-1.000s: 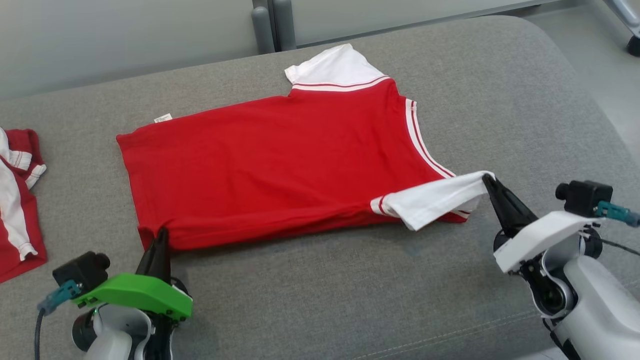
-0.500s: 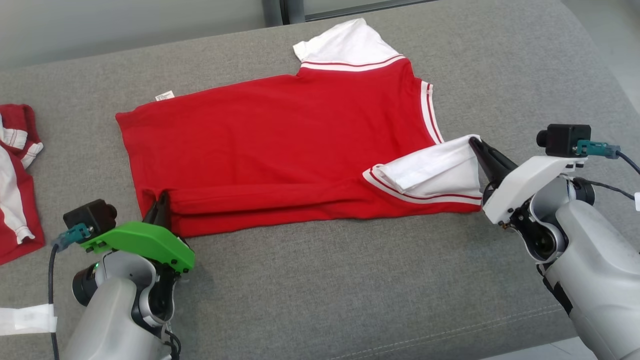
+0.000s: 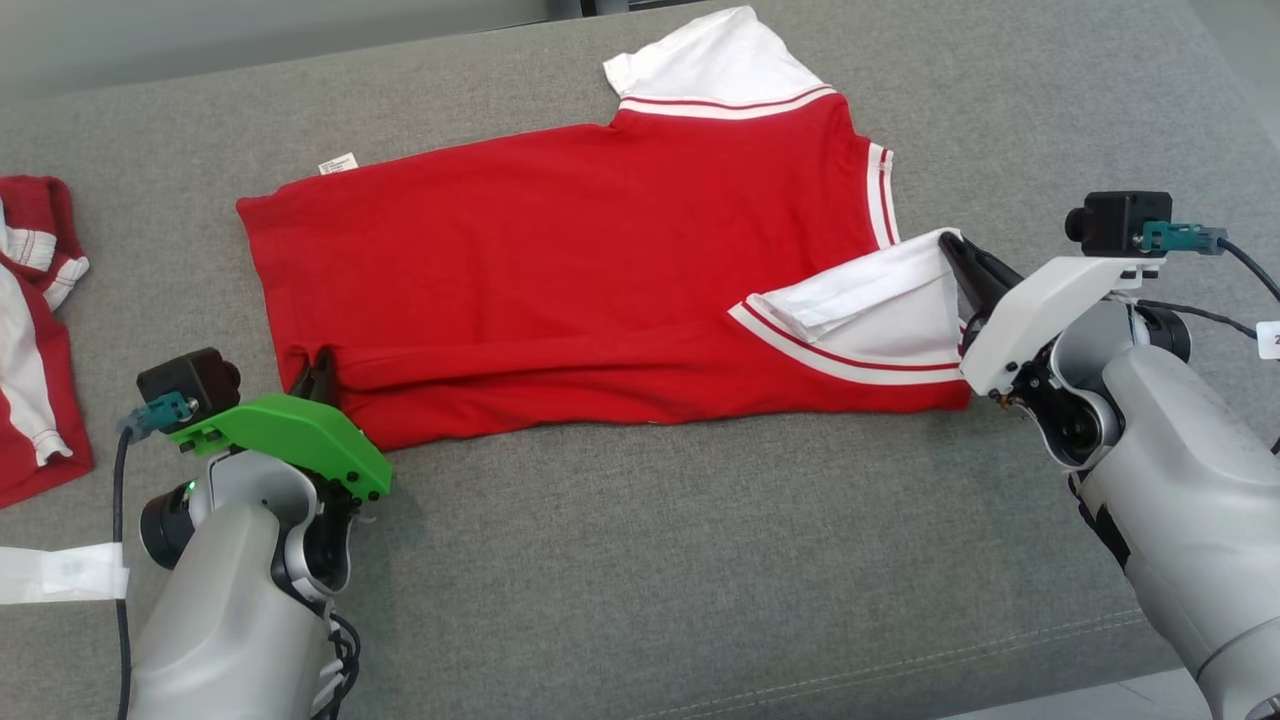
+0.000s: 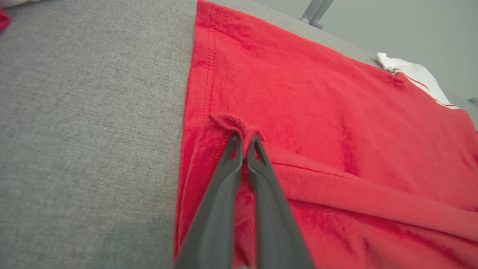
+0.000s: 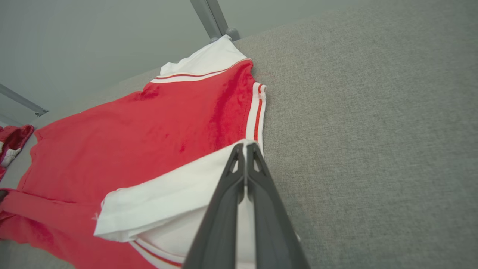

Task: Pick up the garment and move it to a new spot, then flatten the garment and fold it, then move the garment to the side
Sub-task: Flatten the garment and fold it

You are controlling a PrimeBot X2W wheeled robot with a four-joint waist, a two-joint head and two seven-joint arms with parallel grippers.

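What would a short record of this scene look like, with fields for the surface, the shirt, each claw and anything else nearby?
surface: grey cushion
shirt: red and white, spread mostly flat, near long edge folded over
left claw: shut on the hem corner of the shirt
right claw: shut on the near white sleeve, which is turned inward over the red body
other: a second red-and-white garment lies at the left edge
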